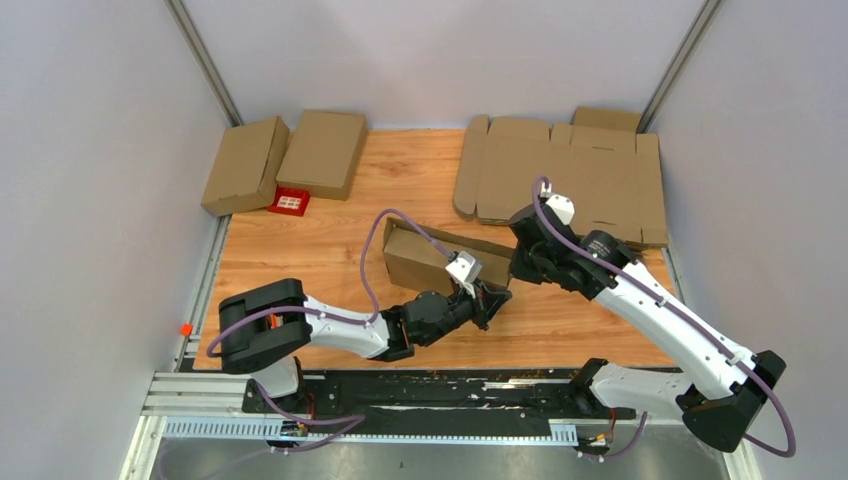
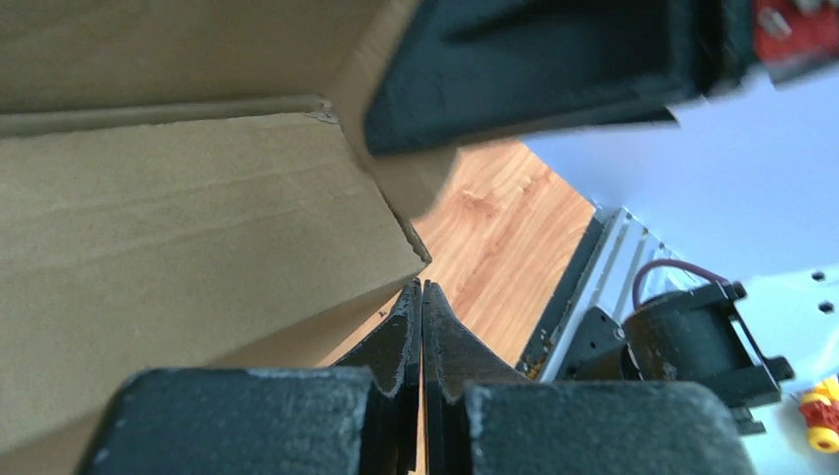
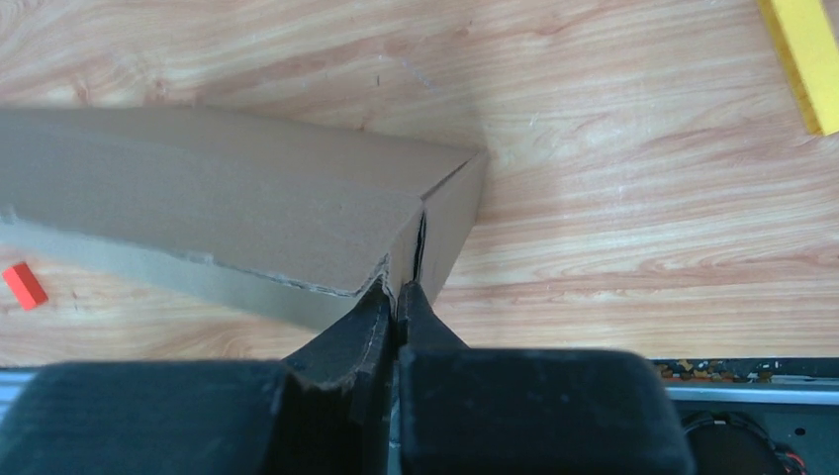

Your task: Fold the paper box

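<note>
The paper box point(image 1: 425, 262) is a long brown cardboard piece, partly folded, lying mid-table. My left gripper point(image 1: 497, 298) is at its near right end, below the box corner. In the left wrist view the box wall point(image 2: 178, 228) fills the left side and the left gripper point(image 2: 422, 289) is shut with nothing between its fingers, its tips just under the corner. My right gripper point(image 1: 516, 270) meets the same end from the right. In the right wrist view the right gripper point(image 3: 398, 293) is shut, with the edge of the box point(image 3: 218, 198) end flap pinched at its tips.
A flat unfolded cardboard sheet point(image 1: 570, 175) lies at the back right. Two folded boxes point(image 1: 245, 165) point(image 1: 322, 152) and a small red item point(image 1: 291, 202) sit at the back left. A yellow block point(image 3: 806, 59) and a red piece point(image 3: 22, 285) lie on the wood.
</note>
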You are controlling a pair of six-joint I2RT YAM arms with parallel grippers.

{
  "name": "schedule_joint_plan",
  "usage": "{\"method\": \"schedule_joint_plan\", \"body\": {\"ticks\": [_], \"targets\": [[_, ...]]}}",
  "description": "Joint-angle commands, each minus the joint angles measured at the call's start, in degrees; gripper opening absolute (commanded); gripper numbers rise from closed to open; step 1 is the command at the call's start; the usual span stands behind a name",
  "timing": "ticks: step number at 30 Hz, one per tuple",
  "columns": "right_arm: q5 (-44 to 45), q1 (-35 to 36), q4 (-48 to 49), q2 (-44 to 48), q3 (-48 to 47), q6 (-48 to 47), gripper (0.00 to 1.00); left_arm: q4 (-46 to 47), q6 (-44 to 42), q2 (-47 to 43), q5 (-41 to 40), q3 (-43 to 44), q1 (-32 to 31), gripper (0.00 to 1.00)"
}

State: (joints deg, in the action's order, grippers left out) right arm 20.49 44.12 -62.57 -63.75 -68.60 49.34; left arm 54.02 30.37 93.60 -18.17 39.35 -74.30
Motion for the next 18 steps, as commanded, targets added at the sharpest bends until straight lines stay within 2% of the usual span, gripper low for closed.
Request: {"method": "schedule_joint_plan", "body": {"ticks": [1,8,14,18], "targets": [[-3.5,1.3,-3.5,-0.7,0.2,-1.4,0.00,1.0,-0.4,-0.5,-3.9,1.2,3.6,0.00],[-3.6,2.5,-2.9,-1.3,0.4,-0.9,0.00,1.8,0.1,1.1,-2.4,1.3,5.1,0.00],[0.1,2.5,-1.6,-2.5,1.1,-1.3,0.00,2.3,0.1,1.2,-0.2,1.2,5.1,0.00],[2.2,2.5,-0.4,-3.8,1.8,-1.6,0.00,-2.2,-1.0,-1.0,1.3,1.4,5.1,0.00]]}}
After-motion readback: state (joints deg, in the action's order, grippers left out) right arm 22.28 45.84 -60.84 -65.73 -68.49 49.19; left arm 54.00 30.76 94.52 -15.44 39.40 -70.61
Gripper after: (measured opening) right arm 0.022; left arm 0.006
